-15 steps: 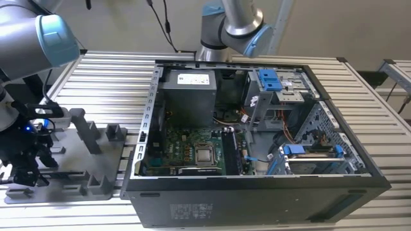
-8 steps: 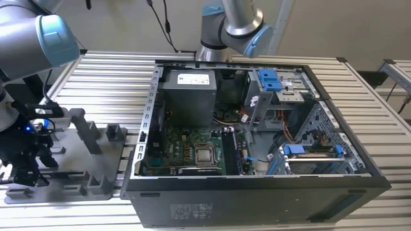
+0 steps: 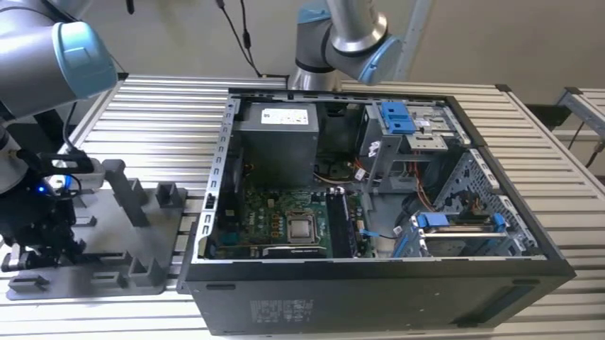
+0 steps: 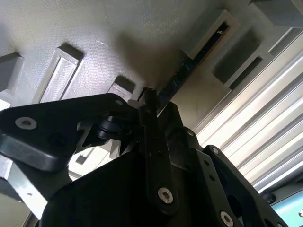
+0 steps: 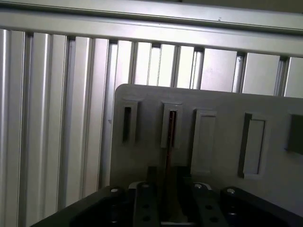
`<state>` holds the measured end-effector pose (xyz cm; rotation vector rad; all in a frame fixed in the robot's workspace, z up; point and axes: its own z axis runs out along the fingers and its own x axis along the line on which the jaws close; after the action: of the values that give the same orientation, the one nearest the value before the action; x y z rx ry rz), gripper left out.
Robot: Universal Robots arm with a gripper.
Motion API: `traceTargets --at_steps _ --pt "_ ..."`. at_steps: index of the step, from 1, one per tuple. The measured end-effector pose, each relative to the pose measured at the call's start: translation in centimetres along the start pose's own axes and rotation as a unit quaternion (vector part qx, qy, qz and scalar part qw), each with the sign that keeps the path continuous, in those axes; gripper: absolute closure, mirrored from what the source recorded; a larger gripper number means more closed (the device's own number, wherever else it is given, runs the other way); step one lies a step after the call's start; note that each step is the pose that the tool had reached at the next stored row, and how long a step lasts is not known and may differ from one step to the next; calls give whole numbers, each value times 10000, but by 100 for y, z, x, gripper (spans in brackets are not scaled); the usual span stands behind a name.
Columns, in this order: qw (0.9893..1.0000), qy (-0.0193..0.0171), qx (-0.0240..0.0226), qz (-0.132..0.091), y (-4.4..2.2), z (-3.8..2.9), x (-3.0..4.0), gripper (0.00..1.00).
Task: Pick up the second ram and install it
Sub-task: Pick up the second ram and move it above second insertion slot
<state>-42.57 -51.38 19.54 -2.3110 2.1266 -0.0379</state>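
Tool [image 4: 147, 98] up close in the second wrist view, right at the near end of the second ram [image 4: 189, 65]; the far end sits in a pocket of the grey fixture plate [image 4: 118, 28]. Clamped or just around it: can't tell.

First wrist view: stick edge-on, running from its pocket to the tool, slatted desk [image 5: 47, 118] beyond the plate.

Exterior view: arm low over the plate at that view's left, open PC case [image 3: 378, 283] beside it, well apart from the stick.

Handling, my read: light, stiff, thin, brittle. Grip the flat faces near the end, off the contact edge. Easy squeeze, square on, or it tilts.
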Motion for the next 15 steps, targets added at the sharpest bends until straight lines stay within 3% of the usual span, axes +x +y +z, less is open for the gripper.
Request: traceTargets --at_steps 1,8,9,15 --pt "10000 0 0 0 0 0 0 74" --pt "10000 0 1 0 0 0 0 76" --pt "10000 0 1 0 0 0 0 83" --pt "10000 1 2 0 0 0 0 85"
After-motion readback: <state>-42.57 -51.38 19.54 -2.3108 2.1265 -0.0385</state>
